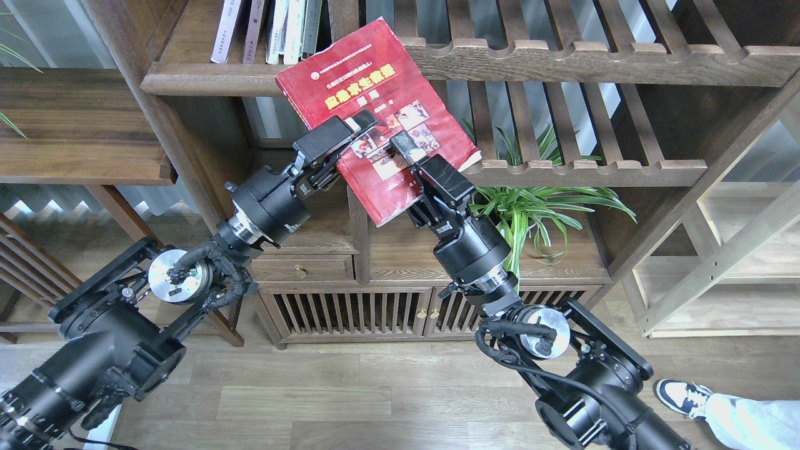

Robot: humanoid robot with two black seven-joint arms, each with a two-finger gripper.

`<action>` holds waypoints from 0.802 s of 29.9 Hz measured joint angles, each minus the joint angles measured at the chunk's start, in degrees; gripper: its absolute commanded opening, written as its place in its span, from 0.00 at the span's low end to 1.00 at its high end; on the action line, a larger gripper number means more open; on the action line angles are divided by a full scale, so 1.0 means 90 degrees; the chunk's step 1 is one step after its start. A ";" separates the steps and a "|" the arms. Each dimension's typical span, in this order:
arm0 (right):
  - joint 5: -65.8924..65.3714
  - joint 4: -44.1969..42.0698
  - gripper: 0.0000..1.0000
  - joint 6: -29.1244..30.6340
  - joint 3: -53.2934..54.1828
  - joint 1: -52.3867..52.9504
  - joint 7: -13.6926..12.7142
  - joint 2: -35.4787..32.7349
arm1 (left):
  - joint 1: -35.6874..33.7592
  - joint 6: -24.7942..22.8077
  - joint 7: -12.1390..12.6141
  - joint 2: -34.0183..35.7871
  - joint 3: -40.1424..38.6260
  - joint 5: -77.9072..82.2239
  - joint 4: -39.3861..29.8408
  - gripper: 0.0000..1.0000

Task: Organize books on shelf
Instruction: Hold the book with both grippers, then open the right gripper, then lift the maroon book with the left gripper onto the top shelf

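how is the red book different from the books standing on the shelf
The red book is tilted in mid-air, gripped between the left tool and the right tool; the standing books rest on the shelf, nearly upright. The red book shows its whole cover, with photos; the standing books show mostly pale edges. The red book looks no thicker. Only the standing books sit on the shelf.
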 measured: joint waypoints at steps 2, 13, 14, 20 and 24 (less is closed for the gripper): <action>-0.0025 0.0000 0.82 0.0000 0.0059 0.0006 0.0000 0.0000 | 0.0000 0.0000 -0.0002 0.0003 -0.0007 0.0000 0.0000 0.02; -0.0108 -0.0055 0.86 0.0000 0.0596 0.0015 0.0033 -0.0001 | -0.0004 0.0000 -0.0004 0.0237 -0.0024 0.0056 -0.0055 0.03; -0.0110 -0.0068 0.86 0.0000 0.0659 0.0018 0.0037 -0.0001 | -0.0004 0.0000 -0.0013 0.0297 -0.0024 0.0101 -0.0069 0.03; -0.0118 -0.0168 0.86 0.0000 0.0876 0.0026 0.0041 -0.0001 | 0.0017 0.0000 -0.0125 0.0597 -0.0149 0.0439 -0.0187 0.03; -0.0123 -0.0209 0.86 0.0000 0.0909 0.0039 0.0041 -0.0001 | 0.0019 0.0000 -0.0125 0.0752 -0.0273 0.0752 -0.0269 0.03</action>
